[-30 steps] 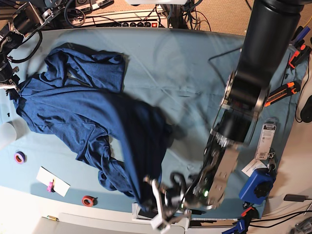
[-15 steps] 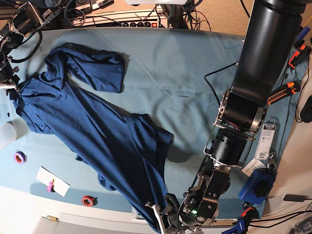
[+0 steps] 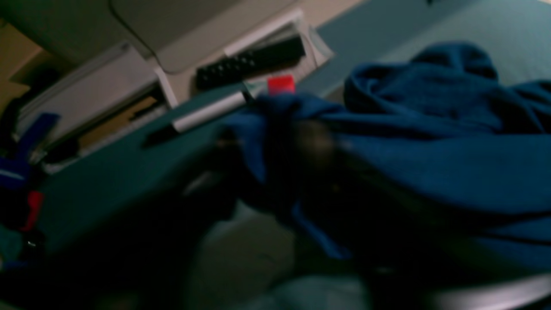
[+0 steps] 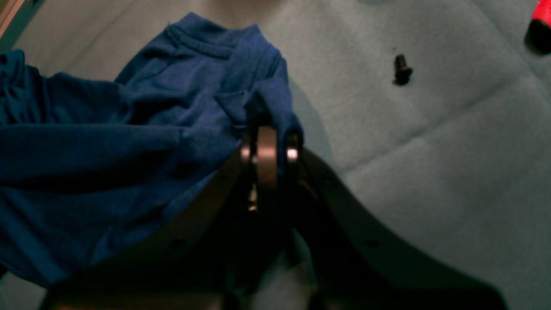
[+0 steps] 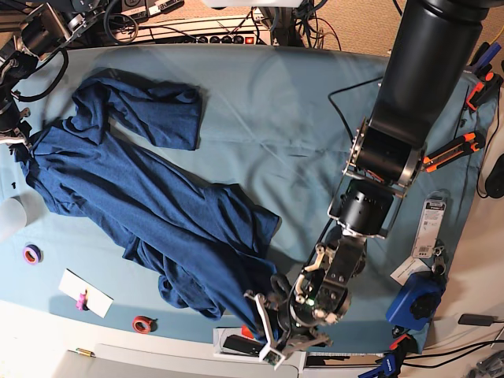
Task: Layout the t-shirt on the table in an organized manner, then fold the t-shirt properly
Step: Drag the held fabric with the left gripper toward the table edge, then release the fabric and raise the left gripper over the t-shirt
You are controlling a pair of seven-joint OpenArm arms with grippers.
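The dark navy t-shirt [image 5: 157, 213] lies stretched in a diagonal band across the teal table [image 5: 283, 110], from the far left to the front middle. My right gripper [image 4: 267, 137] is shut on a bunched fold of the t-shirt [image 4: 129, 142] at the left end [image 5: 17, 140]. My left gripper [image 5: 266, 331] hovers at the table's front edge, its jaws spread, right beside the shirt's lower hem. The left wrist view is blurred; there, t-shirt [image 3: 430, 150] fabric lies close against a dark finger.
A purple tape roll [image 5: 31, 253], a red tape roll [image 5: 142, 324] and a white card [image 5: 85, 293] lie near the front left edge. A black screw [image 4: 402, 69] rests on the table. Orange cutters [image 5: 453, 150] and a blue device [image 5: 417, 299] sit at the right.
My left gripper pulled the hem toward the front edge, stretching the shirt out, then spread its jaws. The hem is still up at my left gripper's fingers, above the table. The right gripper stayed put.
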